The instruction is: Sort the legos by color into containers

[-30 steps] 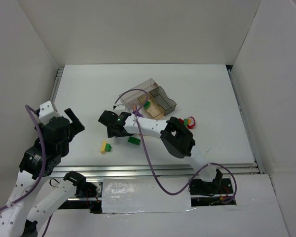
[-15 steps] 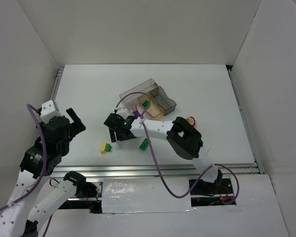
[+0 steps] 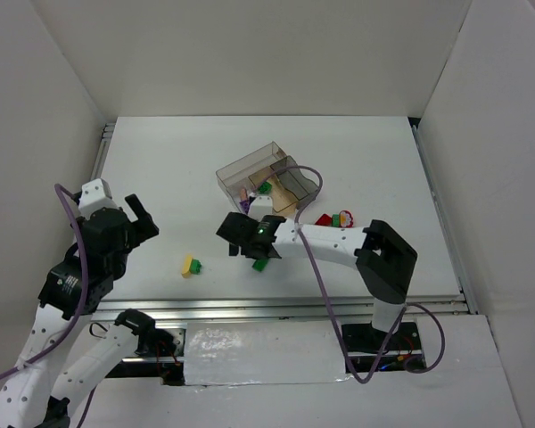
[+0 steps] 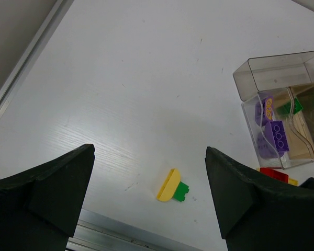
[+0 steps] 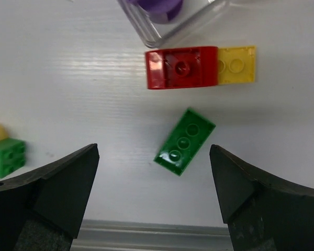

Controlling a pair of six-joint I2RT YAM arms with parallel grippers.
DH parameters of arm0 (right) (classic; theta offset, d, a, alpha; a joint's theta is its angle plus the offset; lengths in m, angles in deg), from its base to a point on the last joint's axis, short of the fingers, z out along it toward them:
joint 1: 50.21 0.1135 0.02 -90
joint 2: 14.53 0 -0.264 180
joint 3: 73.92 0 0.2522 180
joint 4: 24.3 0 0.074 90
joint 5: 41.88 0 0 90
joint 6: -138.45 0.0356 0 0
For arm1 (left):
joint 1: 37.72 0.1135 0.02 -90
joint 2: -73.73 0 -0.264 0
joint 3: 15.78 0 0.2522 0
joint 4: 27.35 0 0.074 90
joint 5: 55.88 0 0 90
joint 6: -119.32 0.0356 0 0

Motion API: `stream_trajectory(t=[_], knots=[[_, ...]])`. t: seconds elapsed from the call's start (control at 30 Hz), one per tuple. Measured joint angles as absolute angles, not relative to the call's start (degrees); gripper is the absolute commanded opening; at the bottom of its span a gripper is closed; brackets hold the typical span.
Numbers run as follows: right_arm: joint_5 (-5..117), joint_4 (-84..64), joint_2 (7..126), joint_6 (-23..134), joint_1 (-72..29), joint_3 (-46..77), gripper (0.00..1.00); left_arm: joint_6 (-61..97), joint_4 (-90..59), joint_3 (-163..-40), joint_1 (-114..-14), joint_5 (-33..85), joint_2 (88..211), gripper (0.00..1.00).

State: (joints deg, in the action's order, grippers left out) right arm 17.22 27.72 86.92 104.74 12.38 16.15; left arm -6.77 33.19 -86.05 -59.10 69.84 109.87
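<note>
Rightward shift noted: right gripper (image 5: 154,157) and the green brick (image 5: 184,141) beneath it both lie closer to the middle of the table (image 3: 383,160) than a second ago. Jaws stand wide, holding nothing; left gripper (image 4: 149,157) likewise wide and empty over the near-left corner. Red brick (image 5: 180,68) and yellow brick (image 5: 236,65) touch just beyond. Containers (image 3: 250,165) hold purple bricks (image 4: 275,137) and one green piece (image 4: 290,107). Judged under half done: yellow-green pair (image 4: 172,186) and right-side cluster (image 3: 339,218) remain loose.

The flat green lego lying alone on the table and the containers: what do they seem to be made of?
The green lego is probably hard moulded plastic with a glossy finish; light glints on its round studs. The containers look like thin transparent plastic, clear, smoky-grey and tan-tinted; the purple legos show through a wall.
</note>
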Motion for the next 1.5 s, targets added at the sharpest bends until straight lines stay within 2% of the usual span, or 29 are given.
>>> stream_trajectory(t=[0.23,0.33,0.37,0.4,0.57,0.8,0.97,1.0,1.27,1.4,1.5], knots=[[16.87,28.83,92.4,109.7,12.38,12.04,0.89,-6.62,32.65,-85.44,-59.1,69.14,109.48,1.0],[16.96,28.18,92.45,110.38,12.05,11.12,0.83,-6.58,32.6,-85.42,-59.1,68.62,109.5,1.0],[17.11,27.65,92.45,110.44,11.96,10.69,0.73,-6.58,32.6,-85.42,-59.08,68.51,109.5,1.0],[17.31,27.26,92.49,110.35,11.85,10.21,0.7,-6.53,32.58,-85.42,-59.06,68.42,109.5,1.0],[19.21,23.96,92.64,110.33,11.02,7.5,0.61,-6.36,32.49,-85.42,-59.0,68.25,109.5,0.99],[19.45,23.15,92.6,108.93,10.87,7.32,0.3,-5.35,32.19,-85.42,-59.0,68.22,109.5,0.99],[19.76,22.71,91.92,108.72,12.09,6.75,0.21,-5.29,32.14,-85.42,-59.0,68.18,109.48,1.0],[20.13,22.73,91.57,108.85,12.77,6.51,0.0,-5.27,32.1,-85.42,-59.0,68.14,109.48,0.99],[20.83,24.16,82.44,107.25,20.29,6.25,0.0,-5.18,31.6,-85.42,-58.91,67.68,109.67,1.0],[22.21,22.3,74.55,97.11,16.6,7.08,0.0,-5.18,31.55,-85.42,-58.89,67.65,110.04,1.0],[25.53,21.99,74.57,86.25,9.45,12.35,0.0,-5.18,31.36,-85.42,-58.8,67.44,110.15,0.99]])
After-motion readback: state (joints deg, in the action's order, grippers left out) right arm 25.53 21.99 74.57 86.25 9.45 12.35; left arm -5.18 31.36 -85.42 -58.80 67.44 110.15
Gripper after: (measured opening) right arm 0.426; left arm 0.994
